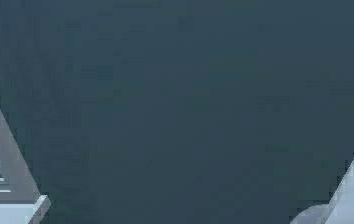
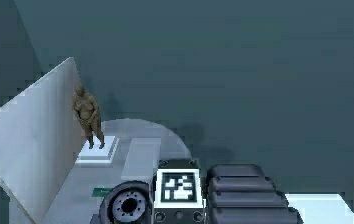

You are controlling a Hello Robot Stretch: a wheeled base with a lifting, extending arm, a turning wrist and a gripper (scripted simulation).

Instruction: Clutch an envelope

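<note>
Envelope: position not confirmed. The best candidate is a pale flat rectangle [image 2: 150, 155] lying on the round table [image 2: 150, 128], just beside the pale base [image 2: 98, 152] of a brown statue [image 2: 87, 115]. It may equally be part of the tabletop, so this is tentative.

Nearest, arm side view: the dark arm bar [image 2: 240, 190] with its white marker square [image 2: 180, 188]. Left of that sits the tool [image 2: 125, 206], low at the table's near part. Tool width: cannot tell. Whether it holds anything: cannot tell, since the tabletop lies behind its far end.

Farther out: the pale rectangle, then the statue upright on its base toward the table's left. A pale slanted panel [image 2: 35, 135] stands left of the statue. A dark teal wall [image 2: 255, 70] is behind everything.

Step in hand (judgement): line up on the flat item and reach for it. Notes for doing it well:
- Come in low and shallow toward a free edge of the rectangle; a thin sheet lying flat offers little to take from straight above.
- Hold the approach to the side away from the statue, so the wrist does not knock it.
- Extend slowly.
- Confirm the grasp by lifting: the item must hang clear of the table.
</note>
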